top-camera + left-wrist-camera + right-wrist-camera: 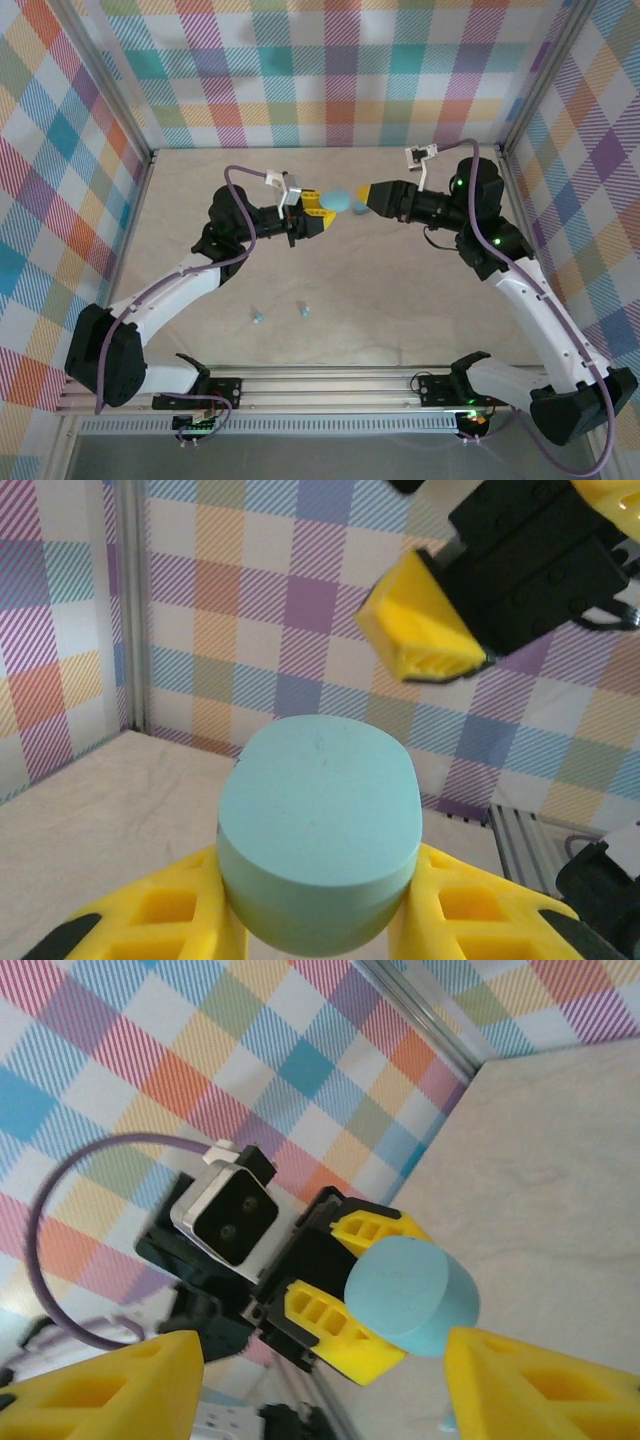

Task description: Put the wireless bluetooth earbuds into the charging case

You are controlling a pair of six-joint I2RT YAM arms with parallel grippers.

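My left gripper is shut on a light-blue oval charging case and holds it up over the middle of the table. In the left wrist view the case sits wedged between the yellow fingers. My right gripper faces it from the right, open, with its tips just short of the case. In the right wrist view the case lies beyond my spread right fingers, clamped by the left arm's fingers. Two tiny light-blue earbuds lie on the table near the front.
Plaid walls with metal corner posts close off the table on three sides. A metal rail carrying both arm bases runs along the near edge. Bare tabletop stretches below the raised grippers.
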